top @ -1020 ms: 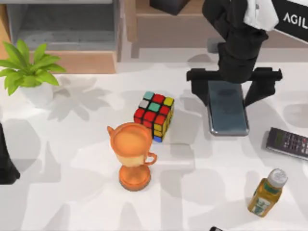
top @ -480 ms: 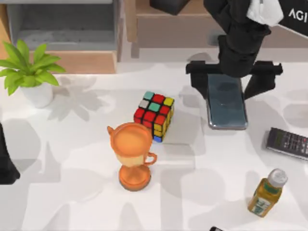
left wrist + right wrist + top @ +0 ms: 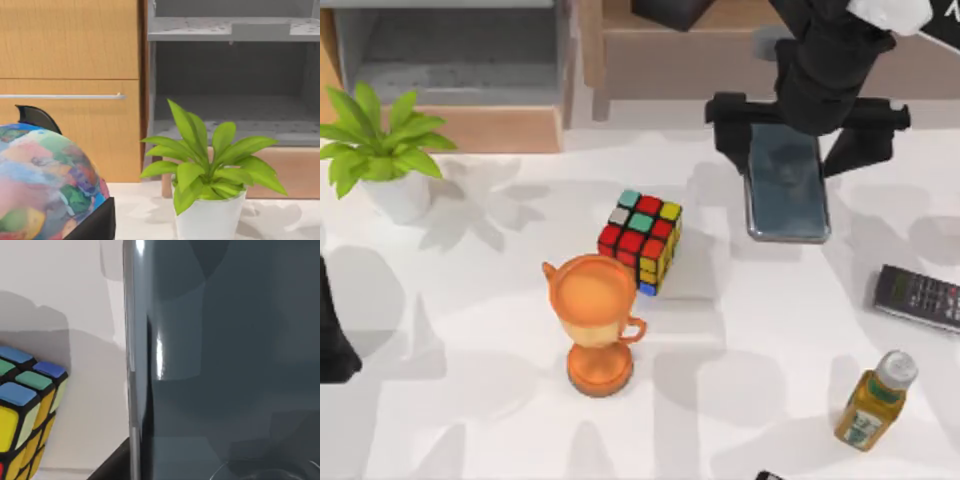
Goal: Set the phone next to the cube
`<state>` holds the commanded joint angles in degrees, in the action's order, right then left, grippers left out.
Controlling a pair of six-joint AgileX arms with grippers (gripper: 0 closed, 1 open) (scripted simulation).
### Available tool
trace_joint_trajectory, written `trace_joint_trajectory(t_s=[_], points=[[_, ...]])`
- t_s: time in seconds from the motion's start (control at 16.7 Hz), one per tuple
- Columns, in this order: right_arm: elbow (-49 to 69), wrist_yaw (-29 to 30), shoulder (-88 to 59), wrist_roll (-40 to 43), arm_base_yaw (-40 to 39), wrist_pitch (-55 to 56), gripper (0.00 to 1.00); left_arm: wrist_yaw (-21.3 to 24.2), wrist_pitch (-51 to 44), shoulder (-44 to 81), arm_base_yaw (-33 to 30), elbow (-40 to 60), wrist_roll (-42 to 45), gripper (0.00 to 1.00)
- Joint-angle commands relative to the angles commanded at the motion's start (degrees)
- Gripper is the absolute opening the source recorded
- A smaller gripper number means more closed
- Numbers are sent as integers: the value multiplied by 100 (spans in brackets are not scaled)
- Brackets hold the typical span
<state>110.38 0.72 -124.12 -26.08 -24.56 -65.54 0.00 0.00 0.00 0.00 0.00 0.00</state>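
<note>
flanking cube (image 3: 641, 241): trophy (image 3: 594, 322) in front; phone (image 3: 786, 195) apart, in right pincer (image 3: 804, 150).

Glossy dark grey-blue phone (image 3: 786, 193) with silvery edge hangs flat, well right of the black-bodied multicoloured puzzle cube (image 3: 641, 240).

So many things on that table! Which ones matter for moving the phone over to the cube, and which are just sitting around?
In the job:
- phone, held by the right pincer
- cube, mid-table

Just lying about:
- orange trophy cup in front of the cube
- potted plant at the left
- remote at the right
- juice bottle at the right
- globe near the left arm
</note>
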Motion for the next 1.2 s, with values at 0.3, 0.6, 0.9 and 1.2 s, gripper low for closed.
trace_joint_trajectory(t_s=[0.3,0.6,0.9,1.2], points=[[42,3,176,-2,-3,160,0,0,0,0,0,0,0,100],[47,6,288,-4,-8,319,0,0,0,0,0,0,0,100],[-16,8,291,-8,-15,468,0,0,0,0,0,0,0,100],[-181,7,141,-13,-23,597,0,0,0,0,0,0,0,100]])
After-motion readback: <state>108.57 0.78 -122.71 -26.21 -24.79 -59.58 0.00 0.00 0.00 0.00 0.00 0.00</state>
